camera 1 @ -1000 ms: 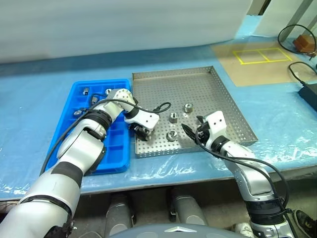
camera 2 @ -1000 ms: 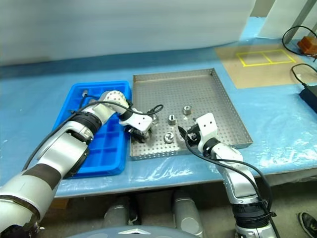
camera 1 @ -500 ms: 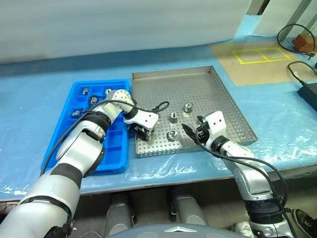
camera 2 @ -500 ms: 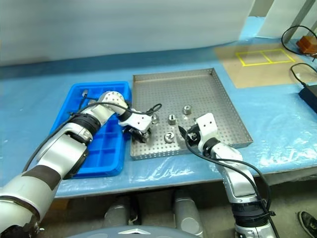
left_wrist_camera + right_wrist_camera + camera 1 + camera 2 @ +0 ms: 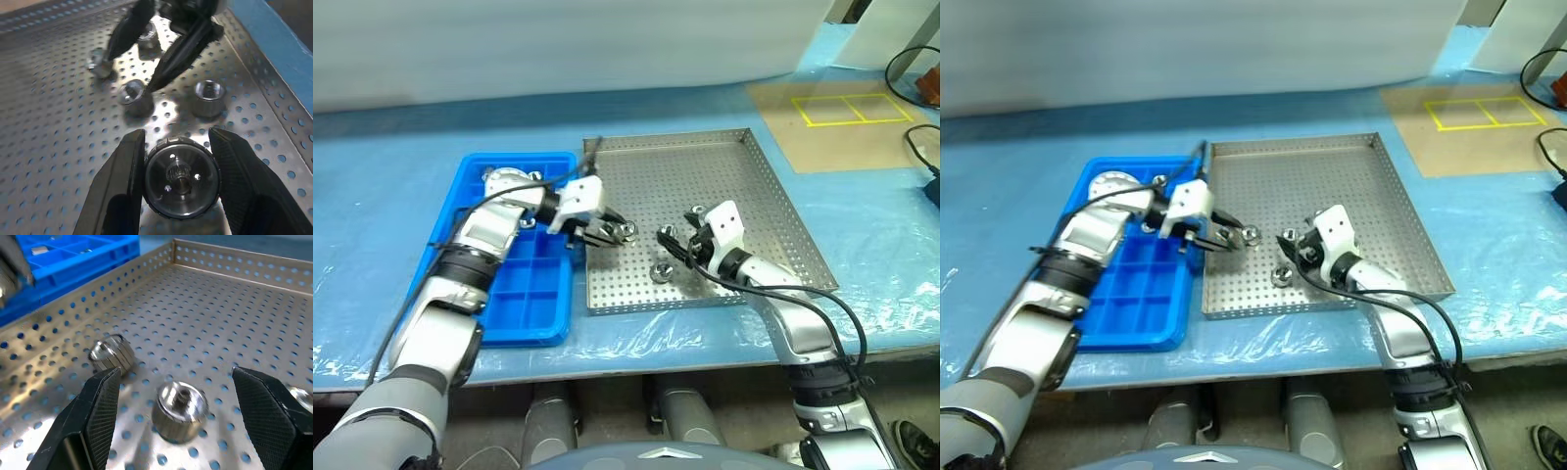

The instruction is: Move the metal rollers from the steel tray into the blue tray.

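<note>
The left gripper (image 5: 178,183) was clamped on a roller (image 5: 180,182), held over the left part of the steel tray (image 5: 744,196) near the blue tray (image 5: 524,294). The right gripper (image 5: 181,406) stood wide, a loose roller (image 5: 179,410) between its fingers, another (image 5: 112,353) just beyond. The blue tray's far cells seemed to hold several rollers.

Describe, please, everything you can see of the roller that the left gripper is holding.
The held roller is a short, shiny silver-grey metal cylinder with a finely ridged rim. Its flat face points at the wrist camera, showing a dark, toothed centre hole and small holes around it. The left gripper is shut on it, one black finger on each side, and carries it above the perforated floor of the steel tray, near the edge beside the blue tray.
</note>
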